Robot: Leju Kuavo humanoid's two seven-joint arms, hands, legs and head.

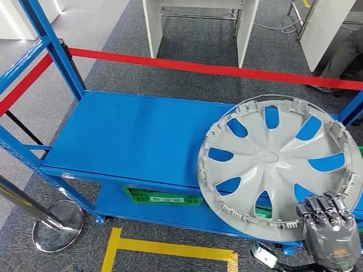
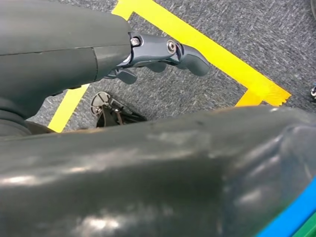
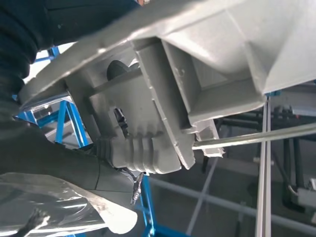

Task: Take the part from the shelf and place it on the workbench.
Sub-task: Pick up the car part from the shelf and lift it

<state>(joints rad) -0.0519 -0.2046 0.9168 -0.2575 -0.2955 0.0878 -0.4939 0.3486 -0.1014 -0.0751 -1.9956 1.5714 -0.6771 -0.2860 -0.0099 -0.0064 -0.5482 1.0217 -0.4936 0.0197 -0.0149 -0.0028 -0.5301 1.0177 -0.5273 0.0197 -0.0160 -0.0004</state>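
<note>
The part is a large grey hubcap point(image 1: 274, 164) with blue showing through its openings. It lies over the right end of the blue shelf point(image 1: 136, 136), and its near rim juts past the shelf's front edge. My right hand point(image 1: 329, 226) grips that near rim at the lower right, fingers curled over the top. In the right wrist view the ribbed underside of the hubcap point(image 3: 223, 59) is very close, with my right hand point(image 3: 74, 168) beneath it. My left hand point(image 2: 164, 49) hangs over the grey carpet, fingers extended and holding nothing.
A red barrier tape point(image 1: 205, 68) runs behind the shelf. A green crate point(image 1: 163, 196) sits on the lower shelf level. A chrome stanchion base point(image 1: 58, 225) stands at the left, by yellow floor tape point(image 1: 171, 249). White table legs point(image 1: 154, 28) stand beyond, and a person point(image 1: 342, 56) sits at far right.
</note>
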